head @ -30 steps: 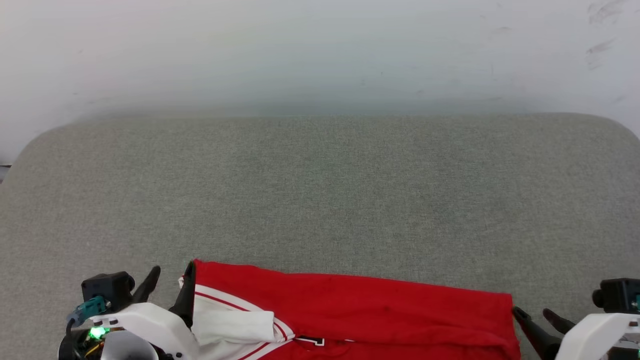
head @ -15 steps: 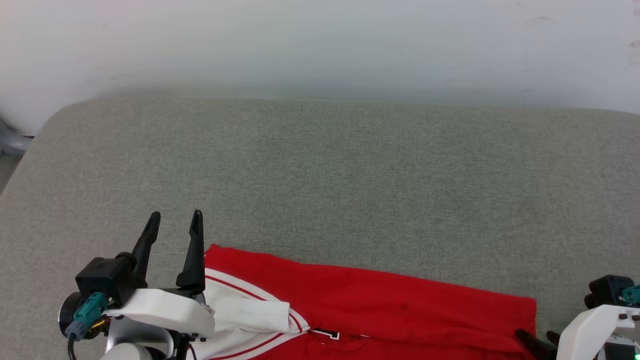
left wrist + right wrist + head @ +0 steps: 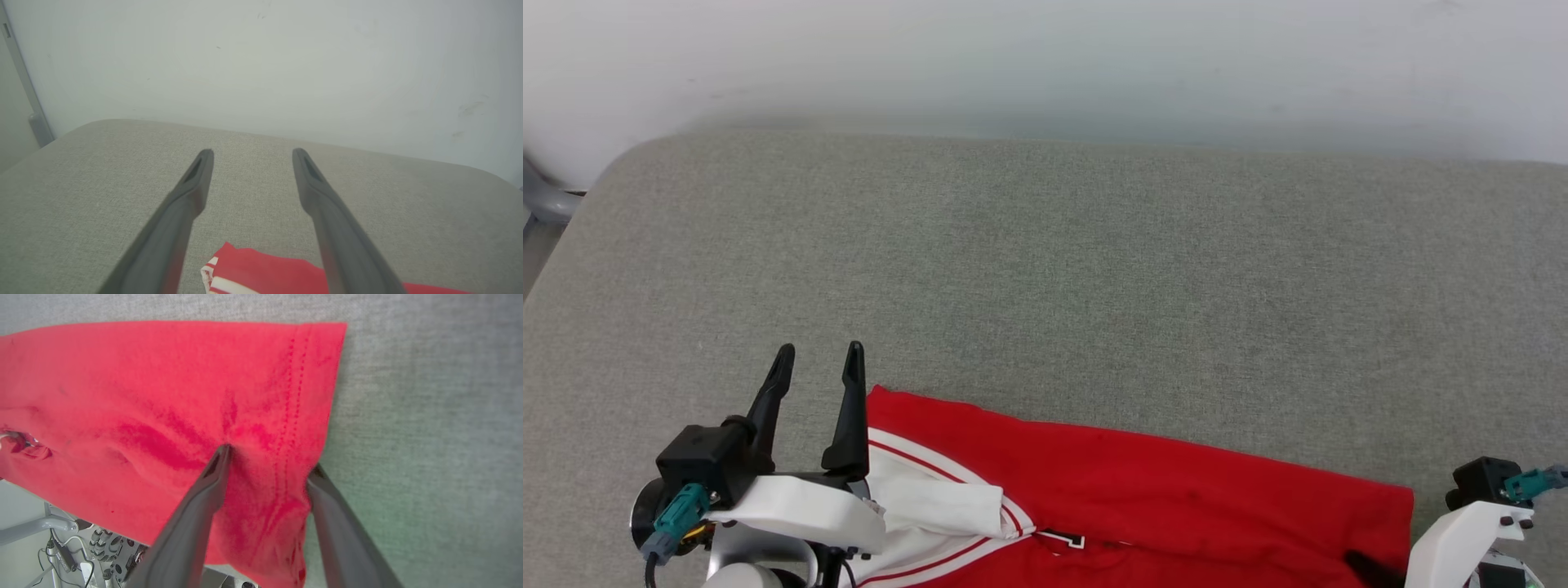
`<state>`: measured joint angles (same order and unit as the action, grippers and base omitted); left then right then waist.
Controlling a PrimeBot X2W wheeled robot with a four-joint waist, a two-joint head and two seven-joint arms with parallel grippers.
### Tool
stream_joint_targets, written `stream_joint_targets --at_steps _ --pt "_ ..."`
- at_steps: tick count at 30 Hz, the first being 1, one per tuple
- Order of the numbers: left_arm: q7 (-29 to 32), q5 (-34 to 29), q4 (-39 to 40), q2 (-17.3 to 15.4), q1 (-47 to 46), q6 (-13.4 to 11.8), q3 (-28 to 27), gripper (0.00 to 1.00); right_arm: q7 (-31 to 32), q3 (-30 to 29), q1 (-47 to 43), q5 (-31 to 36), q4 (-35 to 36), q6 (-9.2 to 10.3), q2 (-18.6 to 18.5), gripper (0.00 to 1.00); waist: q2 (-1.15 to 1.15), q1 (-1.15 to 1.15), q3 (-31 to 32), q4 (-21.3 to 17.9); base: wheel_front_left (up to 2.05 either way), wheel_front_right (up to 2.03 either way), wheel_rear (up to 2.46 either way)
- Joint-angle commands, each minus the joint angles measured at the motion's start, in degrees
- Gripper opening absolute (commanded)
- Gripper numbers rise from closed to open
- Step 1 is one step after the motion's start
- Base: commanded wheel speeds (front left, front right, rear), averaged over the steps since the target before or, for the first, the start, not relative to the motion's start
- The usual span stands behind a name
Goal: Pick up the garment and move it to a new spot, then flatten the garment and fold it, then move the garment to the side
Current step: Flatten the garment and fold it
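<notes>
The left gripper [image 3: 818, 355] has let go of the bright red jersey shirt with white sleeves [image 3: 1176, 490] and lifted, fingers spread, empty. The shirt lies along the near edge of the grey woven cushion [image 3: 1045, 269]. The right gripper [image 3: 270, 457], fingers apart, straddles its right hem. Flattening likely follows.

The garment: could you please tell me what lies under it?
The garment lies on the grey cushion; its near edge overhangs, with a grey bar below in the right wrist view. Whatever the cloth covers is hidden.
</notes>
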<state>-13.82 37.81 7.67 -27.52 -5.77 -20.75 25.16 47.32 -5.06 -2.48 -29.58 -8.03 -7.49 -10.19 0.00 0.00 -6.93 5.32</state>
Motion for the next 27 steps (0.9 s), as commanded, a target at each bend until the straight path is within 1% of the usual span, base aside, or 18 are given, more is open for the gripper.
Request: stream_joint_targets --at_steps 1,8,12,15,21,24,27 --pt "-0.3 -0.7 -0.5 -0.2 0.4 -0.5 -0.1 1.00 -0.1 1.7 0.2 -0.9 -1.7 0.01 0.9 0.00 0.00 0.00 0.2 -0.2 0.00 0.00 0.00" --pt "0.0 -0.5 -1.6 -0.5 1.2 -1.0 0.0 1.00 -2.7 2.8 2.6 -2.3 -0.9 0.02 -2.1 0.00 0.00 0.00 2.8 -1.4 0.00 0.00 0.00" --pt "0.5 -0.2 -1.8 -0.8 2.3 -1.3 0.1 1.00 -3.3 2.2 2.4 -2.7 0.2 0.02 -3.4 0.00 0.00 0.00 4.4 -2.2 0.00 0.00 0.00" --pt "0.8 -0.5 -1.7 -1.1 2.7 -1.7 0.4 1.00 -2.9 0.2 1.8 -2.2 0.8 0.02 -4.2 0.00 0.00 0.00 4.9 -2.7 0.00 0.00 0.00" --pt "1.3 -1.0 -1.4 -1.6 3.3 -2.8 0.4 1.00 -1.4 -5.9 2.2 -0.8 -0.1 0.02 -4.9 0.00 0.00 0.00 4.8 -3.8 0.00 0.00 0.00" --pt "1.3 -0.9 -1.3 -1.6 3.3 -2.9 0.6 1.00 -0.7 -9.1 2.4 0.0 -0.2 0.02 -5.4 0.00 0.00 0.00 4.6 -4.2 0.00 0.00 0.00" --pt "1.3 -0.8 -1.4 -1.6 3.2 -2.9 0.7 1.00 0.0 -10.9 2.7 -0.1 0.3 0.02 -5.2 0.00 0.00 0.00 4.4 -4.6 0.00 0.00 0.00"
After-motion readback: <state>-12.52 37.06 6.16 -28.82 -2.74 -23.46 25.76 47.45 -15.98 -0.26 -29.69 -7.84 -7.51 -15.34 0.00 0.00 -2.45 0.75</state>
